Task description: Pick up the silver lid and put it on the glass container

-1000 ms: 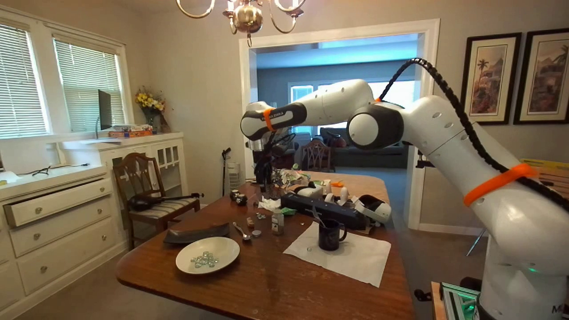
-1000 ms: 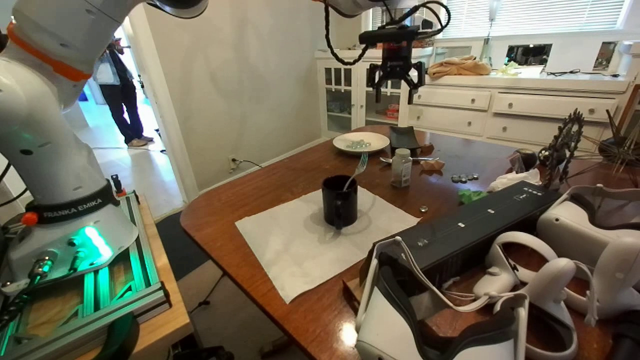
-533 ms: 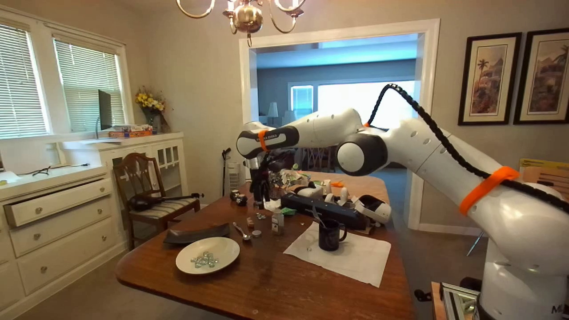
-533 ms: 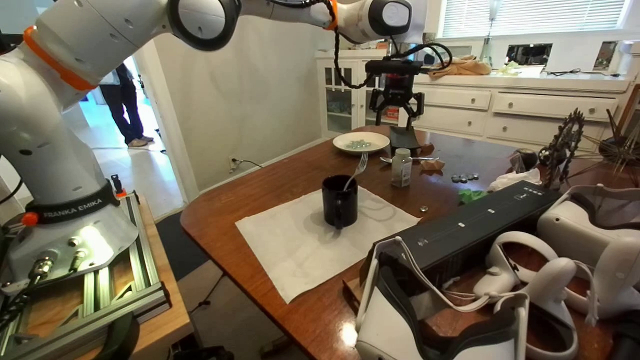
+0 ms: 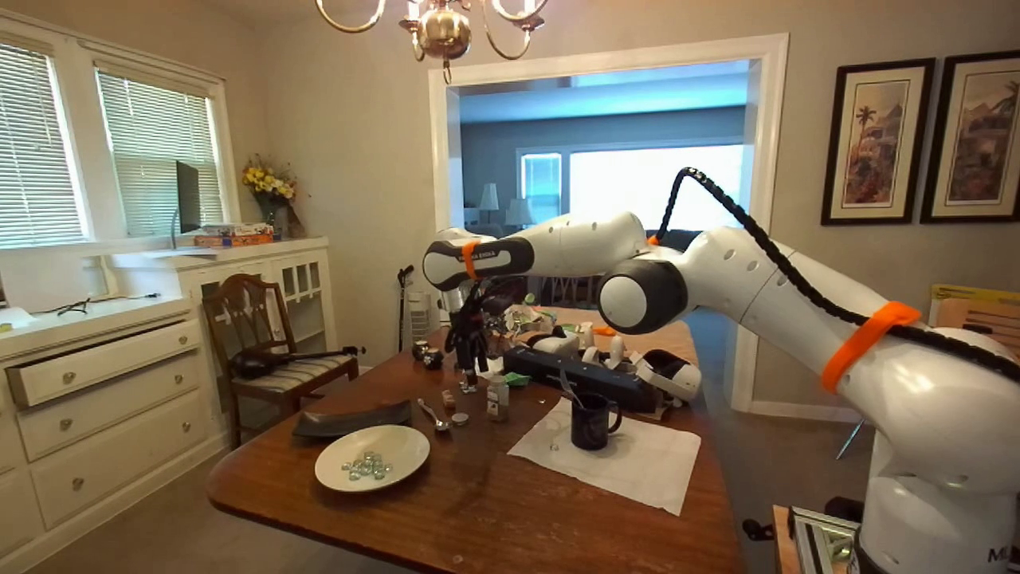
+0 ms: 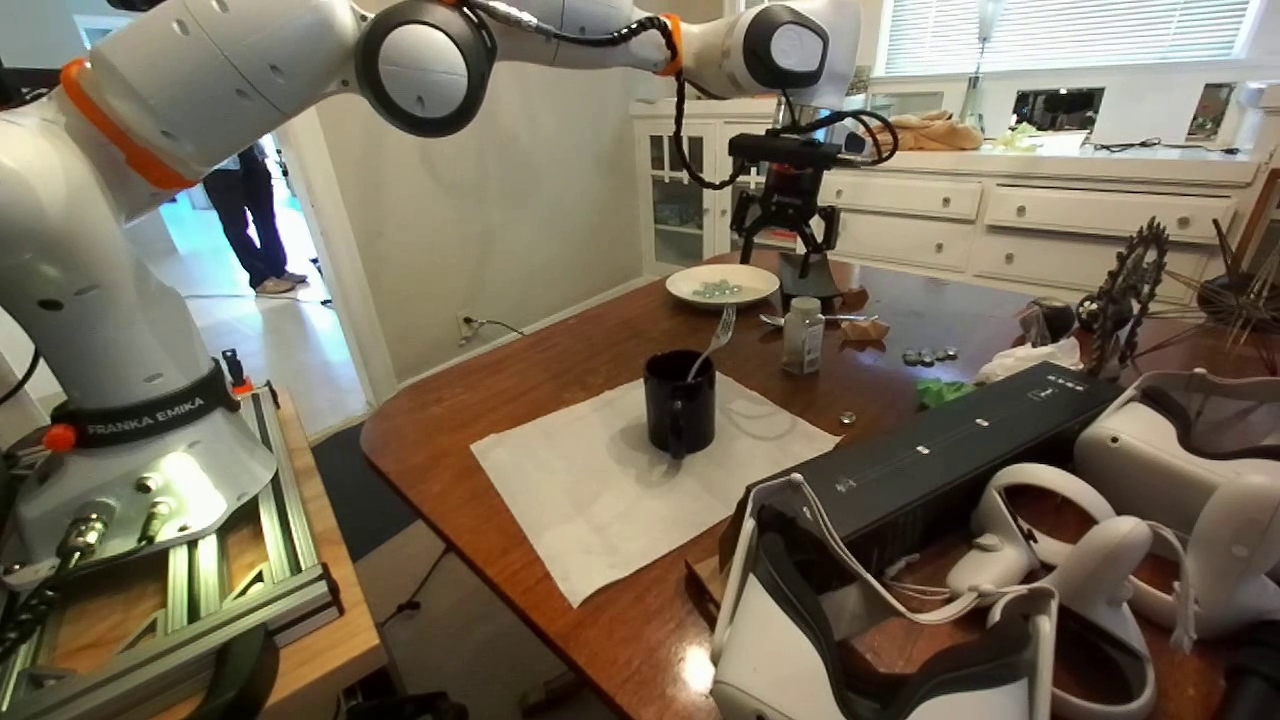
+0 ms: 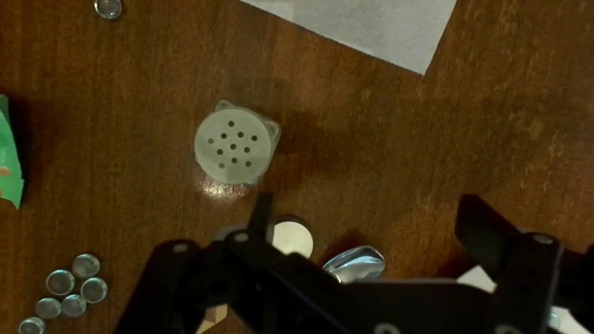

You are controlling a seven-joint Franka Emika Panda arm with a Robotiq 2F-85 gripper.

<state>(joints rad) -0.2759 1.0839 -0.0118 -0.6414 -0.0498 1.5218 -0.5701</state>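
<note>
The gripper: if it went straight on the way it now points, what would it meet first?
Probably the table: in the wrist view it lies ahead between the open jaws. One of the jaws lines up near the jar and the lid, so it might touch either first; depth is unclear.

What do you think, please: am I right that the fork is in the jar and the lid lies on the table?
Not quite: the fork is in the mug, not the jar, as an exterior view shows. The lid does lie on the table.
</note>
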